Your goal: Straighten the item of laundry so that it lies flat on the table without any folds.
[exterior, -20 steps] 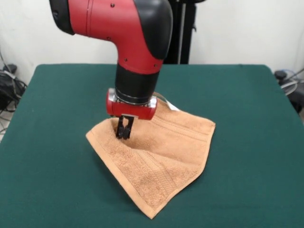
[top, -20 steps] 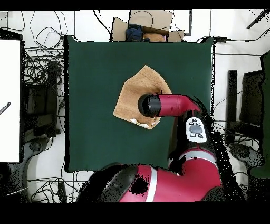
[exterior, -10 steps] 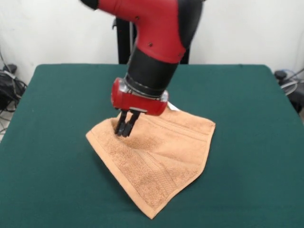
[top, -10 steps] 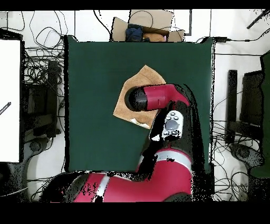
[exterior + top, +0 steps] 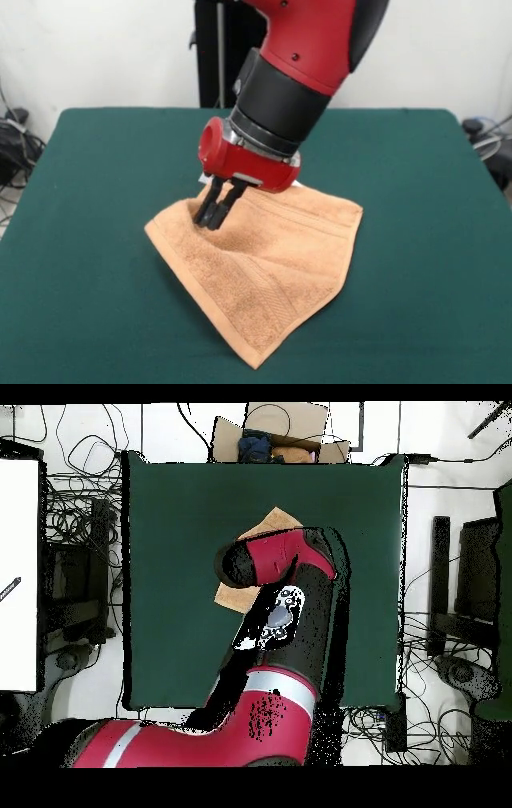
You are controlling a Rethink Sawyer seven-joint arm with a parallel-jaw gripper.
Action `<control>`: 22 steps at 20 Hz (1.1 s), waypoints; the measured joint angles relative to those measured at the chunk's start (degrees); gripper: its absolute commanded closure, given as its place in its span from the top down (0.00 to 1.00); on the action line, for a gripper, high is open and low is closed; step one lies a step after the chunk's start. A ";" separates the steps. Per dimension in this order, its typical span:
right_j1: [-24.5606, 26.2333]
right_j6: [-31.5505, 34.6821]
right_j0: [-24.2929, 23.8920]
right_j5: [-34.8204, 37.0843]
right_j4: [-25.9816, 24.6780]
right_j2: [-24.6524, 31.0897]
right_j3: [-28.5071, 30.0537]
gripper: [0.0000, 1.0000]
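While closed pincer (image 5: pixel 211 218) hovers over towel (image 5: pixel 264 268), towel lies diamond-wise, corner toward camera.

A plain white wall (image 5: pixel 96 56) stands behind, with tangled black cables (image 5: pixel 80 514) across the pale floor (image 5: pixel 420 514).

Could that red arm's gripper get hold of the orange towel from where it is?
No. The gripper is up above the towel near its left corner, jaws shut and clear of the cloth, though nothing else lies on the table to block it.
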 measured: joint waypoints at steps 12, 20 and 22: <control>0.97 0.00 -3.32 -0.01 5.04 -0.80 3.28 0.00; 1.15 0.00 -0.24 -0.02 5.46 -3.33 5.77 0.00; 1.16 0.00 0.53 -0.02 5.72 -3.64 5.99 0.00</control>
